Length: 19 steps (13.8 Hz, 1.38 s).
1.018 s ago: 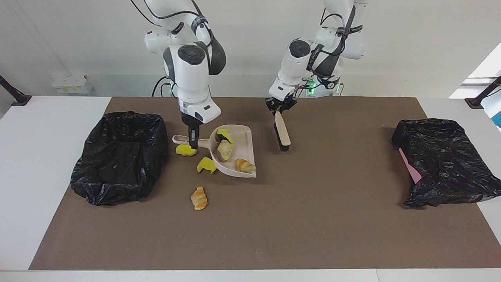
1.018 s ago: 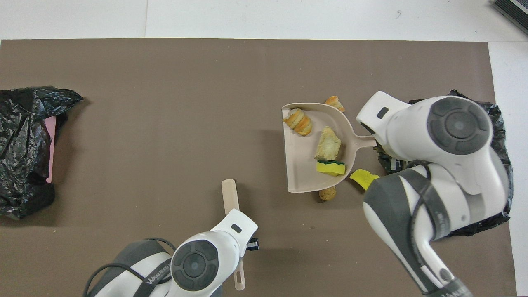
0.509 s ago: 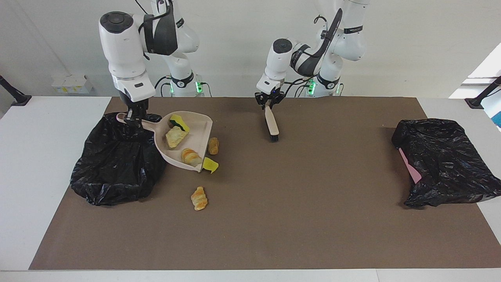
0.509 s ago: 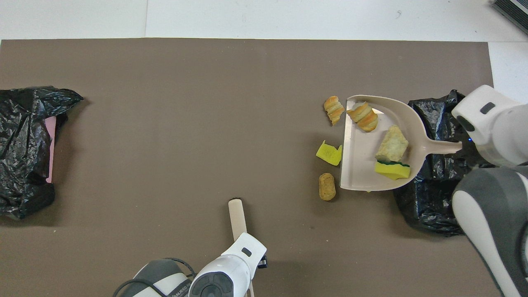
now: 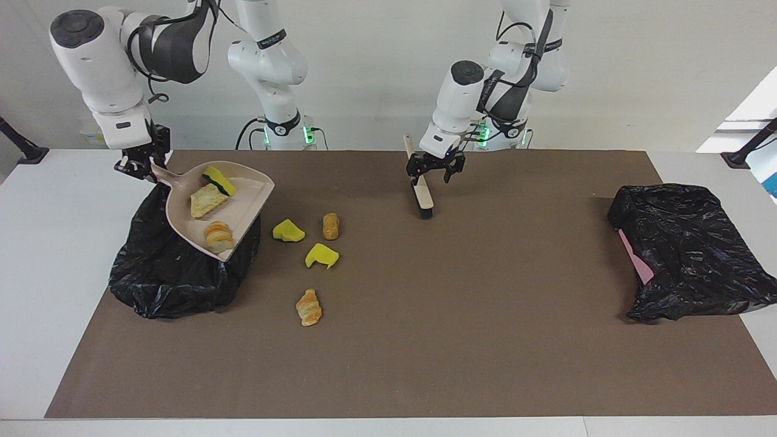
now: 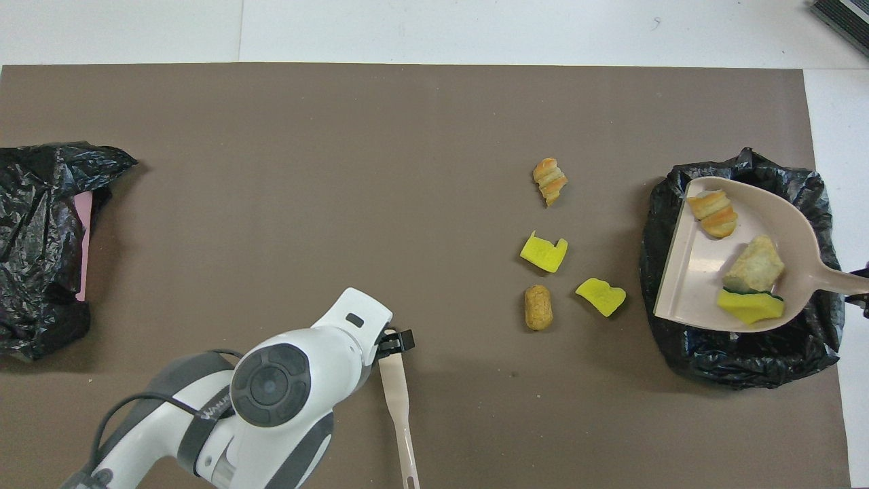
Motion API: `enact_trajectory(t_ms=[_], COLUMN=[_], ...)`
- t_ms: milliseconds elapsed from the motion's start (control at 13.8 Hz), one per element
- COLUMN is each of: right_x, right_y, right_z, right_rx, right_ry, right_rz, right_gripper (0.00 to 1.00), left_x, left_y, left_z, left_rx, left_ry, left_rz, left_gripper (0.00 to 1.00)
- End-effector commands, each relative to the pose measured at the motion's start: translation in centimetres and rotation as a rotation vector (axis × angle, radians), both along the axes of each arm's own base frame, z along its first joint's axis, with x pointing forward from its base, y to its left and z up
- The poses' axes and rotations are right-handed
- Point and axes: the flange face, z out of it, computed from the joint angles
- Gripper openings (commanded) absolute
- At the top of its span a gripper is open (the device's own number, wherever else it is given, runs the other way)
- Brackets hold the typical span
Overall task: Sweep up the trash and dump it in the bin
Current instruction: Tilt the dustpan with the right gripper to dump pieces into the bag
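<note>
dustpan [image 5: 230,203]: over bin [image 5: 158,285] | handle toward robots | mouth tilted down

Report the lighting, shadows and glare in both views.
Facing view: soft, even light, with a washed-out bright patch at the edge by the left arm's end of the table. Overhead view: crinkly glints on the black bag under the dustpan, and a soft shadow beside the other bag.

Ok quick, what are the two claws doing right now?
Left claw: open, at the brush, not gripping it.
Right claw: shut on the dustpan handle.
</note>
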Motion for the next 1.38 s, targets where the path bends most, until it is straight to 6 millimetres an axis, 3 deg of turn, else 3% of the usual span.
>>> enact_trajectory(t_ms=[0, 291, 509, 655, 873, 1018, 1164, 1309], right_x=[-2.4, -4.4, -4.5, -2.9, 0.7, 1.9, 3.2, 4.6], right_y=[-1.7, -1.4, -1.7, -2.7, -4.6, -3.6, -2.6, -2.7], right_z=[0.8, 0.9, 0.3, -0.9, -0.2, -0.8, -0.9, 0.1], right_rx=[-0.03, -0.143, -0.185, -0.193, -0.21, -0.251, -0.295, -0.308], right_ry=[0.048, 0.13, 0.175, 0.258, 0.339, 0.381, 0.413, 0.43], right_rz=[-0.072, -0.463, -0.59, -0.661, -0.704, -0.677, -0.684, -0.697], right_gripper=[0.0, 0.0, 0.0, 0.0, 0.0, 0.0, 0.0, 0.0], left_x=[5.7, 12.5, 15.7, 16.9, 18.1, 18.7, 19.0, 18.2], left_y=[1.7, 6.6, 11.6, 15.0, 20.7, 22.9, 26.2, 26.8], left_z=[1.0, 5.5, 9.1, 10.8, 13.0, 15.3, 16.0, 17.9], left_rx=[0.005, 0.0, 0.019, 0.023, 0.05, 0.089, 0.114, 0.121], left_ry=[-0.014, -0.048, -0.021, -0.008, 0.002, -0.012, -0.007, 0.031], left_rz=[-0.022, -0.1, -0.218, -0.241, -0.184, -0.265, -0.252, -0.251], left_gripper=[1.0, 1.0, 1.0, 1.0, 1.0, 1.0, 1.0, 1.0])
